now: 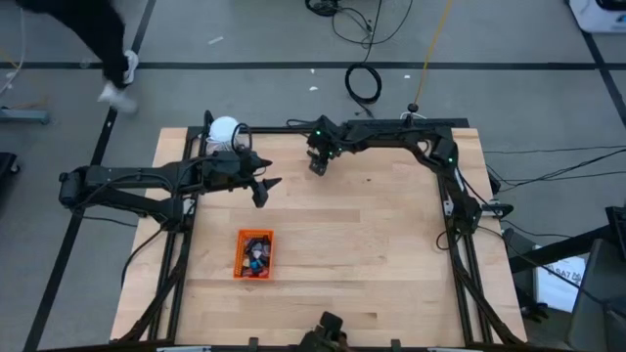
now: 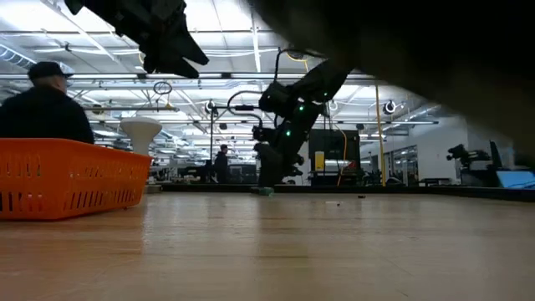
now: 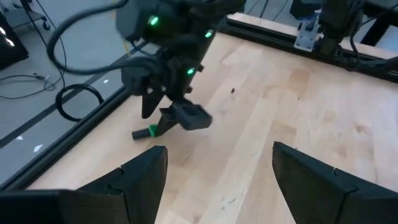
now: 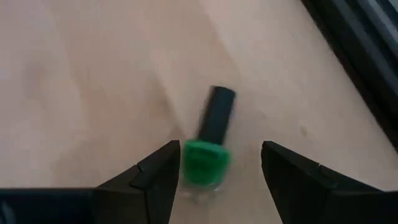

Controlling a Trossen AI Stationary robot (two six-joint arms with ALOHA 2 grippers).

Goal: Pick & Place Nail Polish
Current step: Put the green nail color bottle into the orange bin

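Note:
A green nail polish bottle (image 4: 208,158) with a black cap (image 4: 216,115) lies on its side on the wood near the table's far edge; the left wrist view also shows the bottle (image 3: 144,132). My right gripper (image 4: 221,148) is open just above it, one finger on each side, touching nothing. My left gripper (image 3: 217,168) is open and holds nothing; it hovers left of centre (image 1: 267,187), pointing toward the right gripper (image 3: 180,115). Several more nail polish bottles (image 1: 256,256) lie in the orange tray (image 1: 240,264).
The orange tray (image 2: 67,180) sits on the table toward its near side, left of centre. A white ball (image 1: 225,130) on a stand is at the far left corner. Black frame rails (image 1: 460,196) run along the table's edges. A person (image 2: 50,104) stands beyond the table.

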